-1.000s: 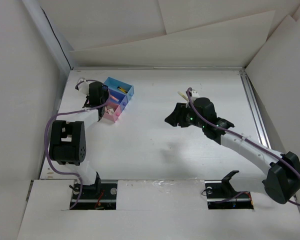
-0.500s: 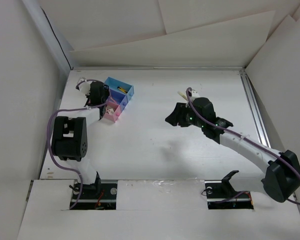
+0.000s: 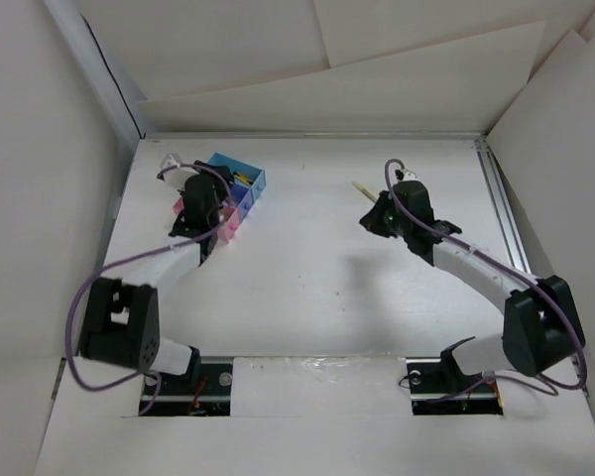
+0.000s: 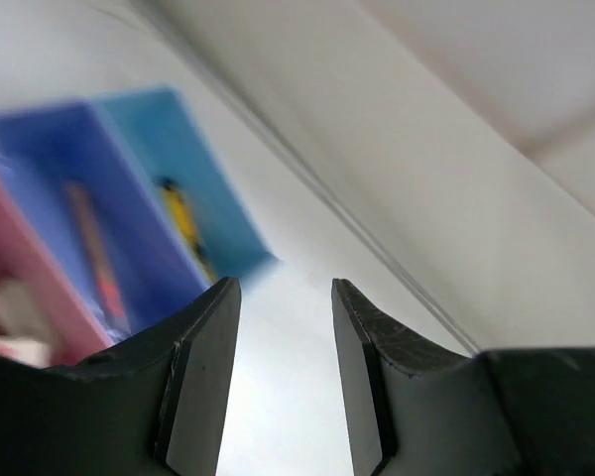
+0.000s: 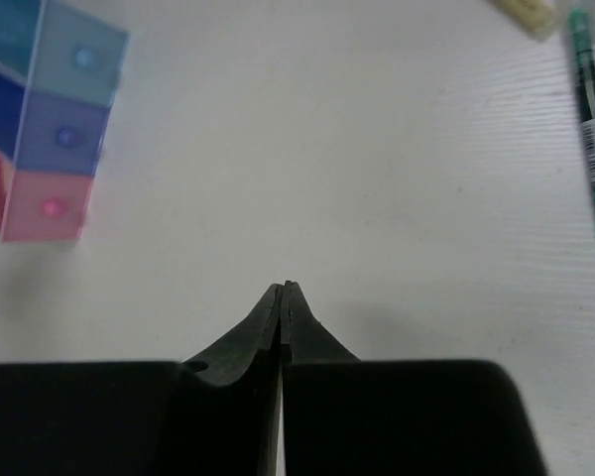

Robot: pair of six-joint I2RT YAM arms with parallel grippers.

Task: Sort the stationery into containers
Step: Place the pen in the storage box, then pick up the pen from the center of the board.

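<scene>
The containers (image 3: 240, 186) are three joined bins, light blue, blue-violet and pink, at the back left of the table. My left gripper (image 3: 203, 188) hangs just beside them, open with nothing between its fingers (image 4: 203, 327). The left wrist view shows a yellow piece (image 4: 183, 223) in the light-blue bin and a slim pink pen (image 4: 94, 253) in the blue-violet one. My right gripper (image 3: 370, 219) is shut and empty (image 5: 286, 288) over bare table. A slim green pen (image 5: 587, 119) and a pale eraser-like block (image 5: 526, 10) lie off to its side, untouched.
The pale block (image 3: 360, 186) lies just behind the right gripper. The containers (image 5: 64, 129) show at the far left of the right wrist view. White walls close the table (image 3: 307, 278) at the back and sides, with a metal rail (image 3: 506, 218) on the right.
My left gripper is open beside the light-blue bin and its arm has swung. My right gripper has closed from wide open and shifted toward the back of the table.
</scene>
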